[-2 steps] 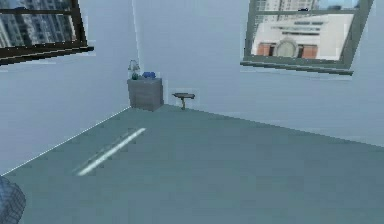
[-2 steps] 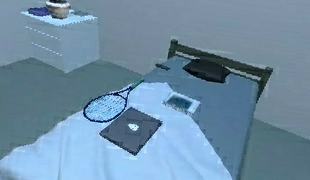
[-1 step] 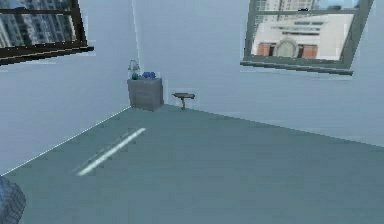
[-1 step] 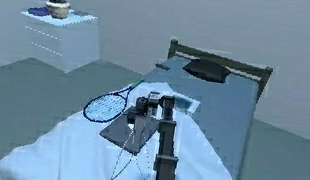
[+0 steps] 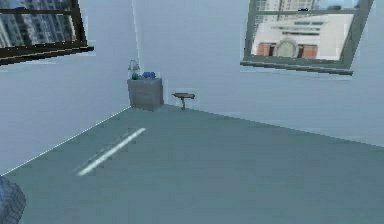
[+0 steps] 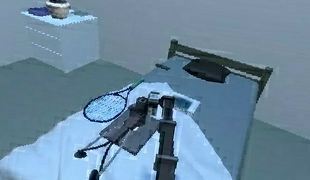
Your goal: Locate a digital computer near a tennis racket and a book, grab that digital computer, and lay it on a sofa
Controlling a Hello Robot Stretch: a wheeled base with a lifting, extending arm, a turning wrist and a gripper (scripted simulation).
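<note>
The forward view looks ahead and somewhat down across open floor (image 5: 200, 160) toward a far room corner, where a small grey cabinet (image 5: 146, 94) stands well off; a right window (image 5: 300, 35) and a left window (image 5: 38, 28) sit high at its top edge; the arm side view looks down from close by onto a bed (image 6: 225, 118), along it toward the headboard (image 6: 218, 59) at the far end, the arm (image 6: 166, 155) rising from the bottom edge; a white dresser (image 6: 61, 37) stands beyond the bed's left edge; which part of the room both views share cannot be told.
</note>
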